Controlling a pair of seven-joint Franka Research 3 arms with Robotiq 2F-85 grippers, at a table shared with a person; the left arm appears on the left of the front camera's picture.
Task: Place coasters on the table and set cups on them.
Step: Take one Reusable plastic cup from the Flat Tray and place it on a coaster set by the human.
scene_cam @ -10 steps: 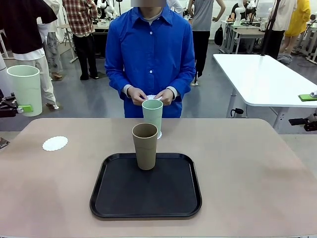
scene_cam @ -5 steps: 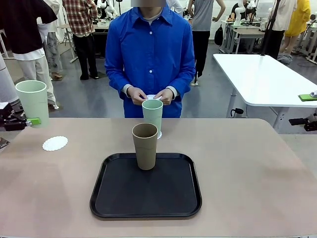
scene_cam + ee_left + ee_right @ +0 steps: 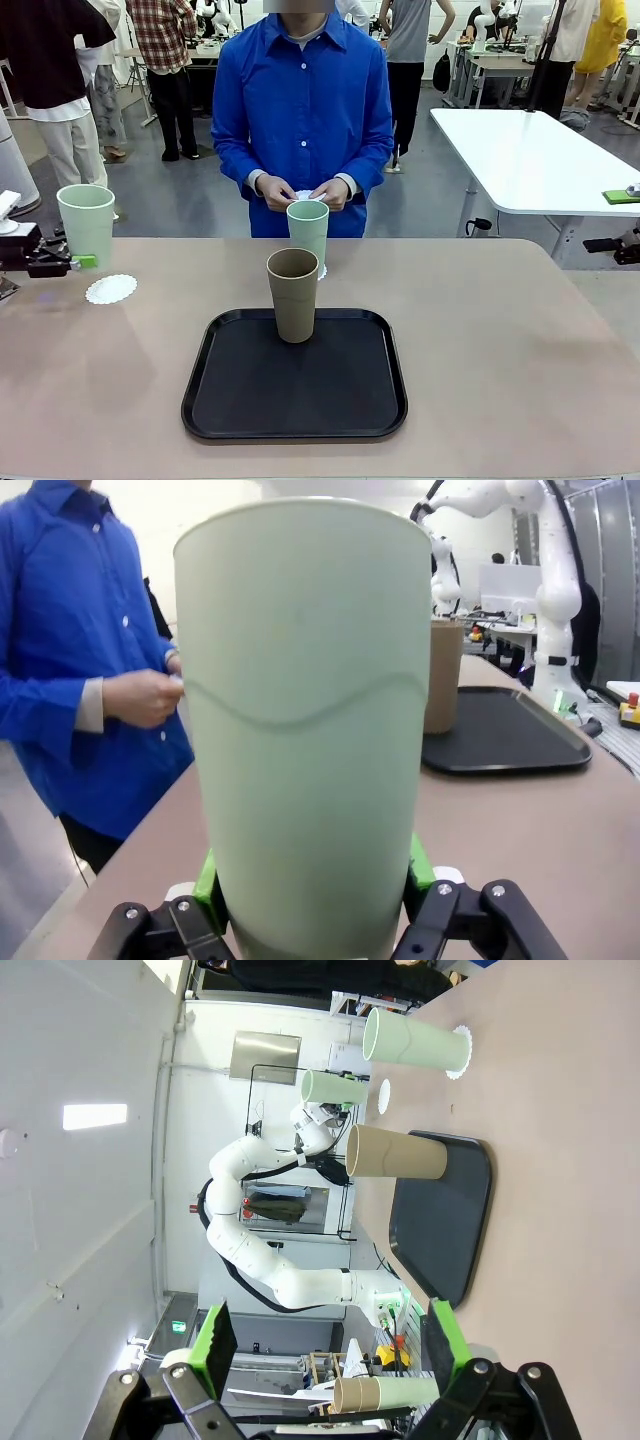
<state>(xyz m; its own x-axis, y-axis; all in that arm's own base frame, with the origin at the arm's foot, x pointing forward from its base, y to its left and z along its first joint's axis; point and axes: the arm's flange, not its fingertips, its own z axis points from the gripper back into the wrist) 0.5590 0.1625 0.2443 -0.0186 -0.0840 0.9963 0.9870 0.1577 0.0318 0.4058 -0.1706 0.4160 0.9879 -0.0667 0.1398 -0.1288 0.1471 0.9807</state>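
A mint cup (image 3: 86, 222) hangs upright above the left end of the table (image 3: 500, 320), near a bare coaster (image 3: 111, 289) but not yet over it. The left hand (image 3: 80, 262) pinches it low on the wall from both sides, probably so that the base stays free to come down flat on the paper. That coaster lies alone, well apart from the rest, and looks like the spot meant for this cup. At the middle of the far edge a second mint cup (image 3: 308, 235) stands on its own coaster (image 3: 321, 271), so that pairing seems done. The brown cup (image 3: 293, 293) waits at the far edge of the black tray (image 3: 295, 400). The person's hands (image 3: 305, 192) hold something white just behind the second cup, perhaps the last coaster. The right hand (image 3: 325, 1350) is spread and holds nothing.
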